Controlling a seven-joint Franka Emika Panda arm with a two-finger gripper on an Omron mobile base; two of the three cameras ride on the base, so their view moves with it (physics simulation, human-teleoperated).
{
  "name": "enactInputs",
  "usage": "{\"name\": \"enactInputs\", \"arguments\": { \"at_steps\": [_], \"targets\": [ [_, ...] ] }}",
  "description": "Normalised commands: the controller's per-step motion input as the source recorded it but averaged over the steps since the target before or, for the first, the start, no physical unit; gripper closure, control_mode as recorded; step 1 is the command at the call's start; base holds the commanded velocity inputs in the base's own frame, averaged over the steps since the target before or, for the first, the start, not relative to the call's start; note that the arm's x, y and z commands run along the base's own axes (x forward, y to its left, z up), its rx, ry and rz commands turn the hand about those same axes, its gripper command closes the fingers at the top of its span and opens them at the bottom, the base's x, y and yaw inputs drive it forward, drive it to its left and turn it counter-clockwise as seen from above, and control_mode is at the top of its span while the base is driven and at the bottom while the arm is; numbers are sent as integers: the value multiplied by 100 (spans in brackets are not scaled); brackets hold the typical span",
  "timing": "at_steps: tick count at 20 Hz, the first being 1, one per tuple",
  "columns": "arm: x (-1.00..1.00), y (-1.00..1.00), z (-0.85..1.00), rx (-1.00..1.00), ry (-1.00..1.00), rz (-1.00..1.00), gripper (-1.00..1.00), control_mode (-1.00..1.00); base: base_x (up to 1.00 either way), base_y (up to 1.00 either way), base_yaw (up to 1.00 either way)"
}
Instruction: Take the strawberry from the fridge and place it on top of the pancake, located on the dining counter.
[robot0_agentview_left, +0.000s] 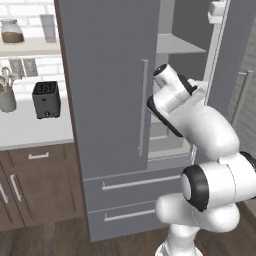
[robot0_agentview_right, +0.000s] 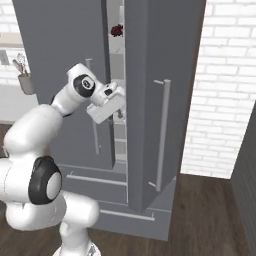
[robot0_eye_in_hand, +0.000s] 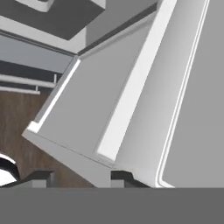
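Observation:
The grey fridge (robot0_agentview_left: 110, 75) stands with its left door shut and its right door (robot0_agentview_right: 160, 100) swung partly open. My arm reaches into the gap between the doors at mid height. In the hand view my gripper (robot0_eye_in_hand: 82, 177) is open, its two dark fingertips (robot0_eye_in_hand: 120, 176) wide apart with nothing between them. It points down along the pale inner face of the open door (robot0_eye_in_hand: 127, 100) and its ledge. The strawberry is in view on a high fridge shelf. The pancake and the dining counter are out of view.
The dark maroon lumpy strawberry (robot0_agentview_right: 117, 30) sits on a high fridge shelf. Two fridge drawers (robot0_agentview_left: 130, 200) lie below the doors. Left of the fridge a white wall counter (robot0_agentview_left: 30, 132) carries a black toaster (robot0_agentview_left: 46, 99) and a utensil pot (robot0_agentview_left: 7, 95). A brick wall (robot0_agentview_right: 225, 90) is at the right.

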Motion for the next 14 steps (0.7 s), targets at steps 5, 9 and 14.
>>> {"name": "enactInputs", "arguments": {
  "at_steps": [5,9,14],
  "targets": [
    [-2,-95,-15,0,-2,0,-100,-100,0,0,0],
    [-41,-100,-20,0,-9,0,-100,-100,0,0,0],
    [-49,-100,-18,0,-18,0,-100,-100,0,0,0]
  ]
}}
